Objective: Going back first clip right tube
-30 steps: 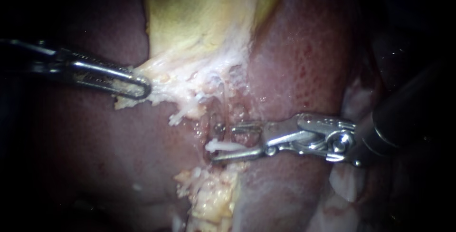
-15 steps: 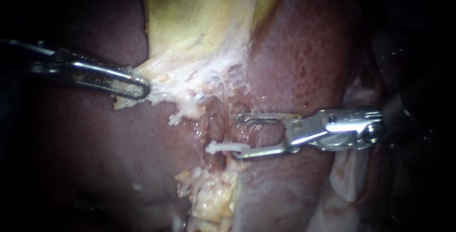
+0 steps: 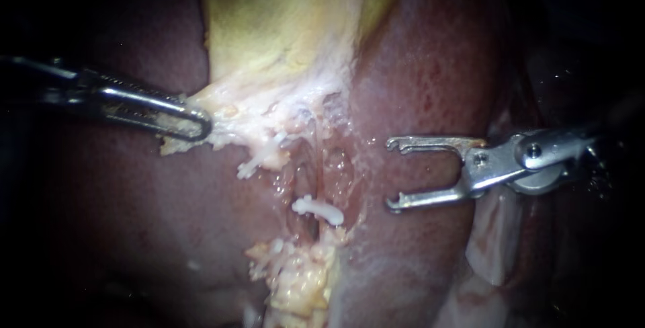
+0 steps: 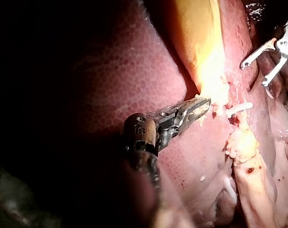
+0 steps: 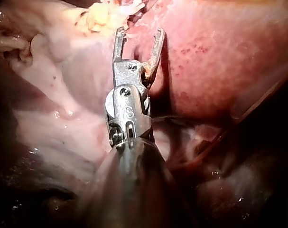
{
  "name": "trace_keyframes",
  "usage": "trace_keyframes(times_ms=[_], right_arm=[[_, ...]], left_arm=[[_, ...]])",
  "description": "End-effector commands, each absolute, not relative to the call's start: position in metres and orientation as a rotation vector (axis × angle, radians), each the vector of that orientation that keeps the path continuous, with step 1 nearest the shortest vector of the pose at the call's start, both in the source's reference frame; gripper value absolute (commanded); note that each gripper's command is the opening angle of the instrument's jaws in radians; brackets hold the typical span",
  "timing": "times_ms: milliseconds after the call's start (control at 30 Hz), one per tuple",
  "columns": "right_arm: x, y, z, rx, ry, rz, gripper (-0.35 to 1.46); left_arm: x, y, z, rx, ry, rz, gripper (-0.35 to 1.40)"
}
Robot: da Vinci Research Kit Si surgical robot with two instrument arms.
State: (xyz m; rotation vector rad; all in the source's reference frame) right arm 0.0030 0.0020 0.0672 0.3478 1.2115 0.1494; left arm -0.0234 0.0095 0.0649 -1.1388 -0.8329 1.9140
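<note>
A white clip (image 3: 317,209) lies across a pinkish tube (image 3: 308,170) that runs down from the yellow gallbladder (image 3: 289,19). My right instrument (image 3: 393,172) stands to the right of the clip, apart from it, over the liver (image 3: 430,66); its jaws are open and empty. My left instrument (image 3: 195,123) is shut on the pale lower edge of the gallbladder. In the left wrist view the left instrument (image 4: 198,107) grips that pale edge, the clip (image 4: 239,108) lies just beyond, and the right instrument (image 4: 254,74) is farther off. The right wrist view shows the right instrument (image 5: 139,32) holding nothing.
Yellowish fatty tissue (image 3: 299,277) lies below the clip. Dark red liver (image 3: 121,220) fills the left side. Pale folded tissue (image 3: 494,247) lies under the right instrument's shaft.
My right instrument has drawn back to the right, off the tube, with its jaws still open. The white clip stays on the tube. The left instrument has not moved.
</note>
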Motion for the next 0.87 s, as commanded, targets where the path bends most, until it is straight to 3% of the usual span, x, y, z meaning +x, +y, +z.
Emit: trace_keyframes(times_ms=[33,567,867], right_arm=[[0.003,0.002,0.0671,0.346,1.212,0.144,0.5],[0.0026,0.002,0.0667,0.346,1.203,0.134,0.5],[0.0027,0.0019,0.0667,0.346,1.203,0.135,0.5]], left_arm=[[-0.0235,0.0095,0.065,-1.138,-0.831,1.914,-0.35],[-0.0267,0.0087,0.0687,-1.141,-0.824,1.923,-0.35],[-0.0266,0.0088,0.0687,-1.141,-0.825,1.924,-0.35]])
